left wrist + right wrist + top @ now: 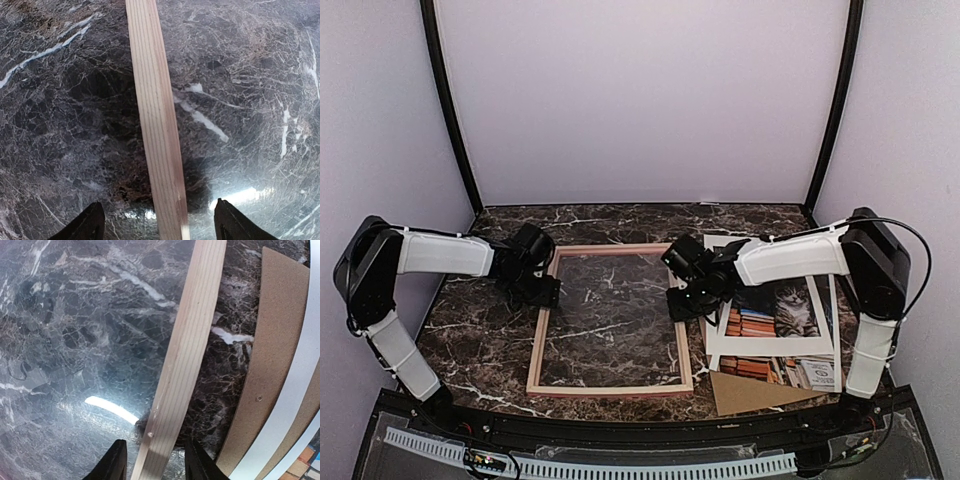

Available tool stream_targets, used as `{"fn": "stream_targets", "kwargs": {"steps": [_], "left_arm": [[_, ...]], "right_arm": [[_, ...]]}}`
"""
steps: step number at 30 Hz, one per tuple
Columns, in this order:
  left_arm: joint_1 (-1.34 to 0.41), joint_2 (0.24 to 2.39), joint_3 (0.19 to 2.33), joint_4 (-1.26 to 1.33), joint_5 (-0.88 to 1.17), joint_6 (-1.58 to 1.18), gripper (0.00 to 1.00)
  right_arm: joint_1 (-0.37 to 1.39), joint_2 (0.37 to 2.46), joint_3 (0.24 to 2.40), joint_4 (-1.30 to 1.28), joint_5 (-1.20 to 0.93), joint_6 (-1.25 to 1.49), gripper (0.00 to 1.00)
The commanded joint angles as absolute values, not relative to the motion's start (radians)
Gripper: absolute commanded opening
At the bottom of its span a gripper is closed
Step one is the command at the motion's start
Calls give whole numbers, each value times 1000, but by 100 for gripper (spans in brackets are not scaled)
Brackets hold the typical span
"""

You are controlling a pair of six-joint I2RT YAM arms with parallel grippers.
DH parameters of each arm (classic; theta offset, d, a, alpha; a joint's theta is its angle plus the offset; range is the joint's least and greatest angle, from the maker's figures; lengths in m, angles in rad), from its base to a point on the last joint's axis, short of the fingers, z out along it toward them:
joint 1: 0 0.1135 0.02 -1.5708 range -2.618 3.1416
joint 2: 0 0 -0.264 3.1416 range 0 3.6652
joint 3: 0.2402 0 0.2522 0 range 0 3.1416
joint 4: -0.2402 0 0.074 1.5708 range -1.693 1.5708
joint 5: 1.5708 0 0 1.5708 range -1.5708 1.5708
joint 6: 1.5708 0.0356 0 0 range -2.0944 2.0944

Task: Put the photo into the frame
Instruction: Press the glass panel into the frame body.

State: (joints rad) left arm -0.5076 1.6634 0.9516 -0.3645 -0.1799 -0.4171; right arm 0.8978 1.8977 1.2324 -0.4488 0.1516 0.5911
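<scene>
The pink wooden frame (610, 388) lies flat mid-table. The photo (790, 312) of a cat and books lies just right of it, under a white mat (775, 351). The left gripper (157, 204) straddles the frame's left rail with its jaws wide, while the right gripper (156, 441) straddles the right rail narrowly; I cannot tell whether it pinches.

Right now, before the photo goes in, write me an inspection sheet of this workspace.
Surface: dark veined marble table, glare patches.
Job's things: frame lies flat mid-table, no print in it; photo lies right of it, with a white mat over it.
Clutter: brown backing board pokes out under that stack.
Grippers: left gripper open, astride the frame's left rail without touching it; right gripper close astride the right rail, contact unclear.
Cables: black cable loops out at the far right.
Surroundings: plain pale walls, black corner posts.
</scene>
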Motion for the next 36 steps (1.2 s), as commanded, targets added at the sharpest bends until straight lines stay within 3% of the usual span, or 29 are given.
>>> {"fn": "stream_targets", "kwargs": {"steps": [1, 7, 17, 25, 36], "left_arm": [[-492, 1646, 966, -366, -179, -397, 75], [-486, 1643, 963, -352, -171, -380, 70], [-484, 1642, 975, -351, -162, -371, 74], [-483, 1645, 990, -353, -151, -367, 75], [-483, 1663, 1002, -348, -146, -359, 76]], "right_arm": [[855, 1850, 1265, -429, 144, 584, 44], [791, 1898, 1340, -425, 148, 557, 54], [738, 2052, 1539, -451, 160, 510, 55], [728, 2171, 1675, -492, 207, 480, 50], [713, 2194, 1669, -489, 244, 468, 39]]}}
